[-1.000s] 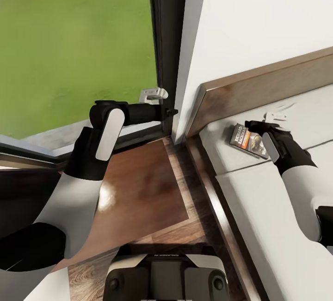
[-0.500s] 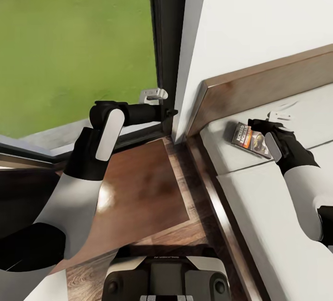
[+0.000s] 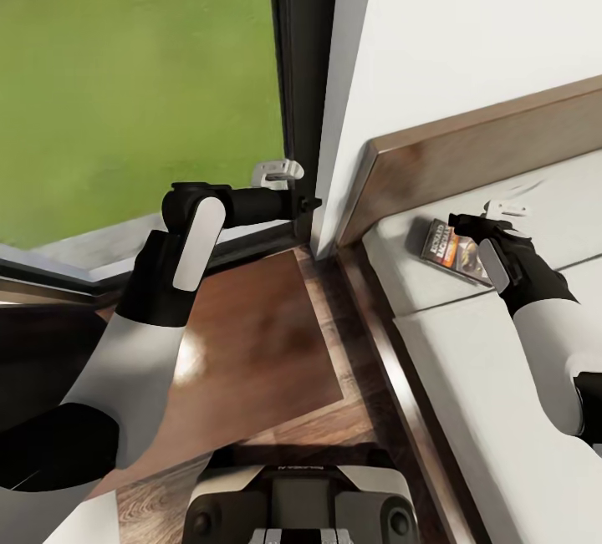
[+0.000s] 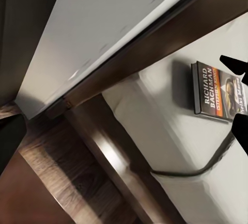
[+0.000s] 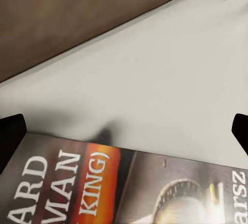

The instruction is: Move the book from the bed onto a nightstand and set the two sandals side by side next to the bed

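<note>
Reaching over the glossy nightstand, the left pincer hangs by the window frame, its fingers open. Farther on, the right pincer hovers with fingers spread wide above the book, which lies flat on the off-white mattress of the bed just below the brown headboard.

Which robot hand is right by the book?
The right gripper. It reaches over the bed and hangs just above the book, while the left gripper points toward the wall, over the nightstand.
</note>
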